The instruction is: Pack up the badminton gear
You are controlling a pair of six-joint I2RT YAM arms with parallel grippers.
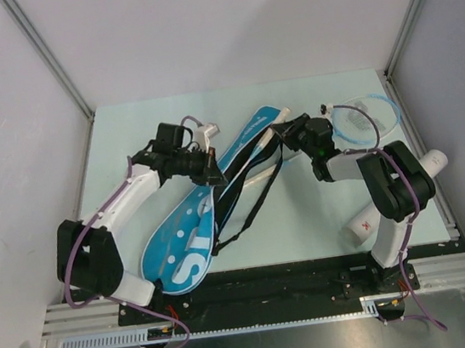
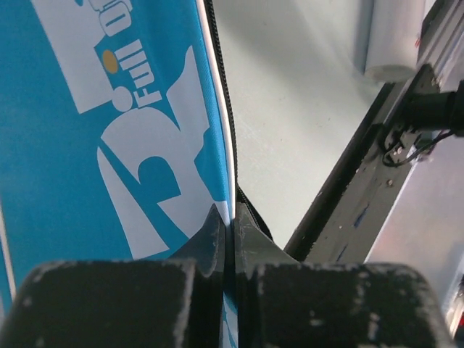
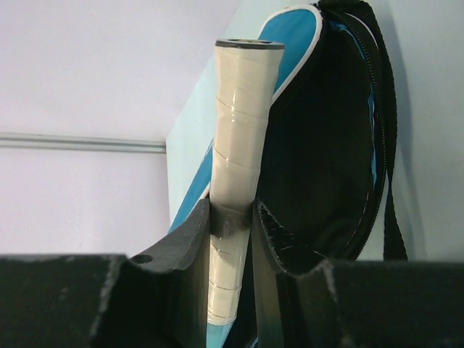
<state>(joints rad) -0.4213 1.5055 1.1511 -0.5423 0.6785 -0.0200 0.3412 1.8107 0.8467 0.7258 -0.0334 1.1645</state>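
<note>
The left claw (image 2: 230, 226) is closed flat on the thin piped edge of the cover (image 2: 87, 159). The cover is held up off the table (image 2: 290, 109) by this edge and spreads away ahead of the fingers. It looks like soft cloth, light and floppy, likely to sag and fold. A pinch on the stiffer zip edge seems the sensible hold for lifting the mouth open.

The right claw (image 3: 232, 214) has the racket (image 3: 235, 109) by its white taped handle, which stands up between the two fingers. The cover's dark open mouth is just beside the handle, with the black strap (image 3: 391, 145) beyond it. The fingers sit close on both sides of the handle, but I cannot tell whether they squeeze it or merely flank it.

The racket should be light and stiff, but it is long, so it would lever in a loose hold. The tape wrap offers friction. The frame and strings are the delicate part and best left untouched.

The tube (image 1: 361, 226) lies well behind the right claw, near that arm's base.
</note>
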